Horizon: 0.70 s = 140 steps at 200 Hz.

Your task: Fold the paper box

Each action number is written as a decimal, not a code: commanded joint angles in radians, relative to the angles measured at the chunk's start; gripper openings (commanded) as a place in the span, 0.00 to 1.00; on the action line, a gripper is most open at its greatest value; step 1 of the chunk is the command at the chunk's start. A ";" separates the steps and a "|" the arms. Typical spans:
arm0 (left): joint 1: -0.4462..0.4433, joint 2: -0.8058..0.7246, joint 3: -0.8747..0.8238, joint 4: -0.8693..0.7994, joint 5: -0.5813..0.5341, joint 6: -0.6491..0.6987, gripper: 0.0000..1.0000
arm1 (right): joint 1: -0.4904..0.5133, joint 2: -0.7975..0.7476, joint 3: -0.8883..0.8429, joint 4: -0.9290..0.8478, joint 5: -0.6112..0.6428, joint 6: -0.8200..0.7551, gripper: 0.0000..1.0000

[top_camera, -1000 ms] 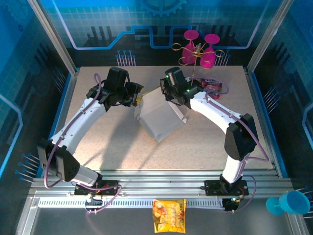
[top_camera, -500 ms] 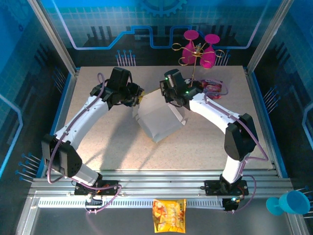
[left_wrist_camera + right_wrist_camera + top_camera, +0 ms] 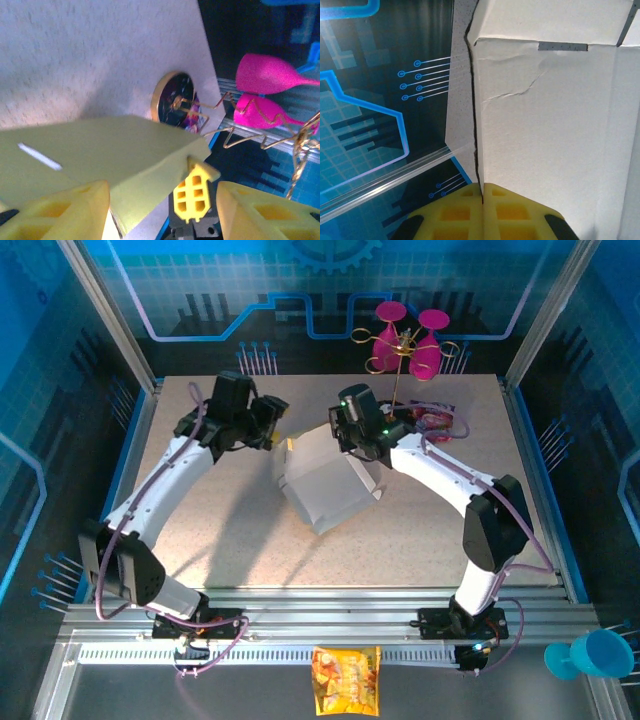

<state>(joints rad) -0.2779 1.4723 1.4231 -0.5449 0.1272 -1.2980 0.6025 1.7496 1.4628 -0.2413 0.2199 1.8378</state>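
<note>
The paper box [image 3: 320, 483] stands tilted at mid-table, its white inside facing up and a golden-yellow edge at its far left. My right gripper [image 3: 345, 437] is shut on the box's far wall. In the right wrist view its yellow fingertips [image 3: 482, 202] pinch the thin white cardboard [image 3: 550, 125] edge-on. My left gripper [image 3: 273, 423] hangs open just left of the box's yellow corner. In the left wrist view a golden-yellow flap [image 3: 100, 150] reaches in between my spread fingers [image 3: 55, 210], and the right gripper's yellow fingertip [image 3: 192, 196] shows beyond it.
Pink goblets on a gold wire rack [image 3: 405, 340] stand at the table's far edge, with a small packet [image 3: 437, 418] beside the right arm. An orange snack bag [image 3: 346, 680] lies on the front rail. A blue cup [image 3: 592, 655] sits at bottom right.
My left gripper closed on the box's yellow flap, then opened and drew back to the left. The right gripper kept its grip and the box barely moved.
</note>
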 commanded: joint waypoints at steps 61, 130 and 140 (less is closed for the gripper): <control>0.330 -0.085 -0.570 0.476 0.374 0.097 0.15 | -0.026 -0.086 0.021 -0.023 0.007 0.047 0.00; 0.258 0.169 -0.837 1.383 0.539 -0.139 0.24 | -0.059 -0.049 0.064 -0.035 -0.002 0.119 0.00; 0.238 0.213 -0.858 1.509 0.522 -0.188 0.26 | -0.064 -0.044 0.064 -0.033 -0.005 0.126 0.00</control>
<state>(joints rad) -0.0040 1.6005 0.6106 0.5068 0.5858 -1.3518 0.5579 1.6863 1.4944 -0.2710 0.2157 1.9121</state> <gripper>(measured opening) 0.237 0.055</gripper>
